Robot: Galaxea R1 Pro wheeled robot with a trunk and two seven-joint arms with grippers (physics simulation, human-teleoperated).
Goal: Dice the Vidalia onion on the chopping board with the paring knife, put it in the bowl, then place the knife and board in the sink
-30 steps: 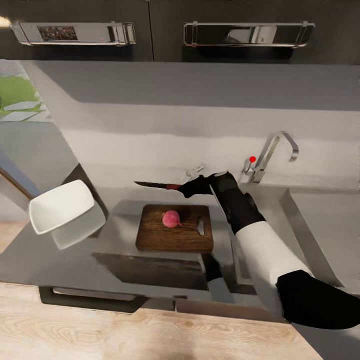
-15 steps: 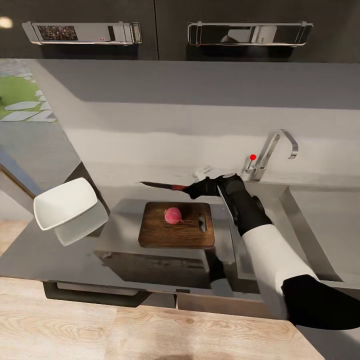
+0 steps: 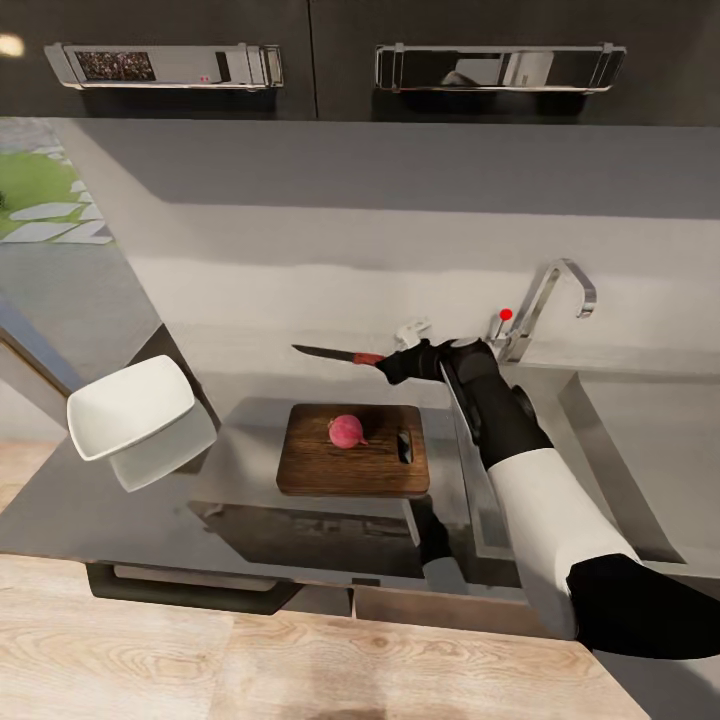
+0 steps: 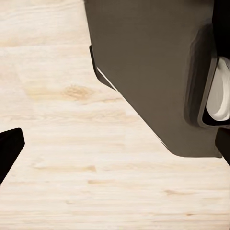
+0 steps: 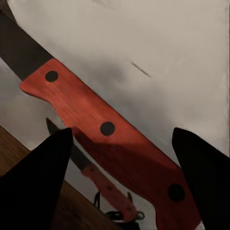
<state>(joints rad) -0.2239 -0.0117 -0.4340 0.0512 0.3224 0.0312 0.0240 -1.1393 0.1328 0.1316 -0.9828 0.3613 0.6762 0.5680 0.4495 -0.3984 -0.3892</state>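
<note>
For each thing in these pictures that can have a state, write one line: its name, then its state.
Vidalia onion: whole, resting on the board.
Chopping board: flat on the countertop.
Paring knife: held in the air beyond the board.
Right gripper: shut on the knife handle.
Bowl: empty.
Tap: no water running.

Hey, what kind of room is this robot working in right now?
Most likely a home kitchen: a sink with a chrome tap, a grey countertop holding a chopping board with an onion, and dark cabinets above.
</note>
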